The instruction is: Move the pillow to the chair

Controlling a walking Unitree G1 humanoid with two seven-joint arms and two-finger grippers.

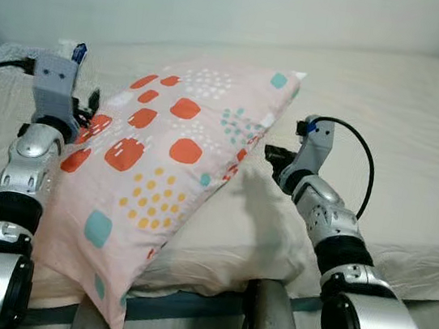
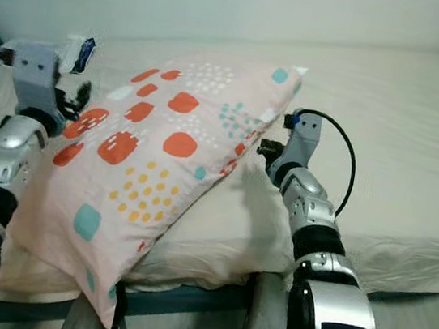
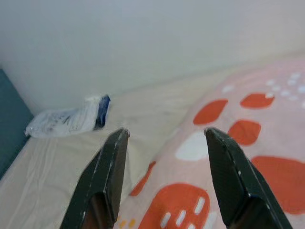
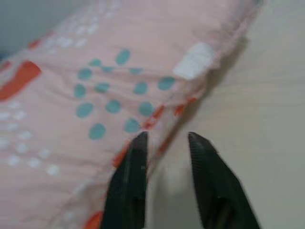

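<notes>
On our left, the left tool [image 3: 164, 179] is spread wide at the edge of the pink patterned pillow [image 1: 162, 165], gripping nothing. The pillow stands tilted on the bed [image 1: 390, 115] between our arms. Our right tool [image 4: 164, 167], narrowly parted, is still short of its right edge.

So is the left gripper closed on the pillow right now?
No, the left gripper has its fingers spread apart, with the pink patterned pillow lying between and beyond them, not pinched.
</notes>
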